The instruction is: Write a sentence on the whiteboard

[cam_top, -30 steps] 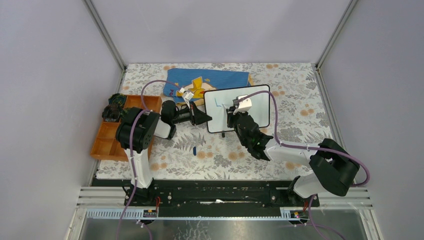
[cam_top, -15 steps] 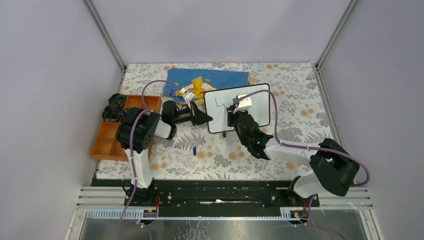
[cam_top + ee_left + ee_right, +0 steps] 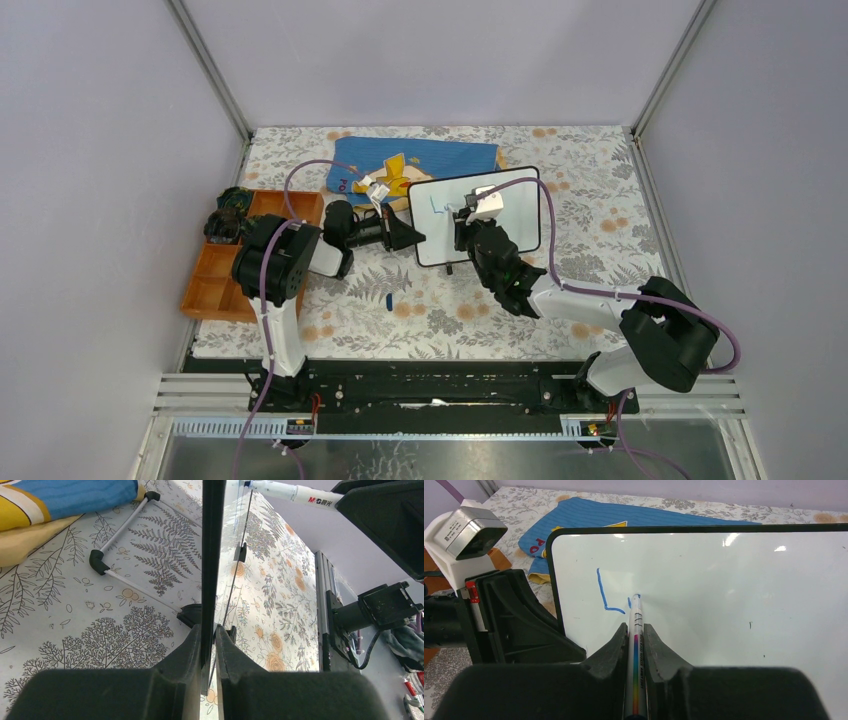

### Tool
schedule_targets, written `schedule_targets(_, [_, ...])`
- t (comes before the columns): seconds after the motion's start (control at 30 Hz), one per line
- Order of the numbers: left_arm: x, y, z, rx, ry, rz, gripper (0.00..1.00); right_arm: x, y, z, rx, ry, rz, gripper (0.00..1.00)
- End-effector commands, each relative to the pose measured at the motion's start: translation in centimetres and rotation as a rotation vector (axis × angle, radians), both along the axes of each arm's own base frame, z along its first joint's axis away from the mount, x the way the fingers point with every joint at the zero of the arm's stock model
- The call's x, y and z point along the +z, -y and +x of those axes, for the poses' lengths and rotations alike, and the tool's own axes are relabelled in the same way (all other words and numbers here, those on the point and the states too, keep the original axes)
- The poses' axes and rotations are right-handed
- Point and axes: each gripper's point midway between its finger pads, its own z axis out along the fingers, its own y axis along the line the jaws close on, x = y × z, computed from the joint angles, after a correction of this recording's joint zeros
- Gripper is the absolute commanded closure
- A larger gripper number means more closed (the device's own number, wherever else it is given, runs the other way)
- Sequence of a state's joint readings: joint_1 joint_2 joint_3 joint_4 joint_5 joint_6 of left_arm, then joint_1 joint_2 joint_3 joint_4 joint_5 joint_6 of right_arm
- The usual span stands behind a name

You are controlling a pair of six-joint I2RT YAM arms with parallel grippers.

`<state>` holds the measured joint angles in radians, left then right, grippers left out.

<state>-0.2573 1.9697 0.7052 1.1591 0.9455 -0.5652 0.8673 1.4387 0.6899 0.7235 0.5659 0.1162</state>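
The whiteboard [image 3: 522, 226] stands tilted at mid-table, glossy white with a thin black rim. My left gripper [image 3: 412, 238] is shut on its left edge; in the left wrist view the rim [image 3: 212, 540] runs edge-on between the jaws of this gripper [image 3: 209, 632]. My right gripper [image 3: 636, 630] is shut on a white marker [image 3: 636, 652] with a rainbow stripe. The marker's tip touches the board. Of the sentence, a blue "L" [image 3: 603, 594] and a short stroke beside it show at the board's upper left. The marker [image 3: 295, 492] also shows past the board's edge.
A blue cloth with a yellow figure [image 3: 430, 158] lies behind the board. An orange compartment tray [image 3: 215, 278] sits at the left with dark items [image 3: 226, 214] at its far end. A small dark blue cap [image 3: 388, 298] lies on the floral tablecloth. The board's wire stand [image 3: 125, 530] rests behind it.
The blue writing has grown from a single downstroke to an "L" plus the start of a second letter. The right gripper and marker shifted slightly right; the left arm held still.
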Motion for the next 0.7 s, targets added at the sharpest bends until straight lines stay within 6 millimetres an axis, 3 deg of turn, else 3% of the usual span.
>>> schedule_targets(0.0, [-1.9,0.2,-0.9,-0.010,-0.064,0.044,1.00,2.1,-0.6,0.6,0.016,0.035,0.044,1.00])
schedule_targets(0.47, [-1.9,0.2,-0.9,-0.010,-0.063,0.045,1.00,1.4,-0.7,0.3,0.031,0.012,0.045,1.00])
schedule_targets(0.67, [-2.1,0.2,-0.8,-0.008,-0.068,0.048,1.00,3.6,0.9,-0.2,-0.013,0.056,0.080,1.00])
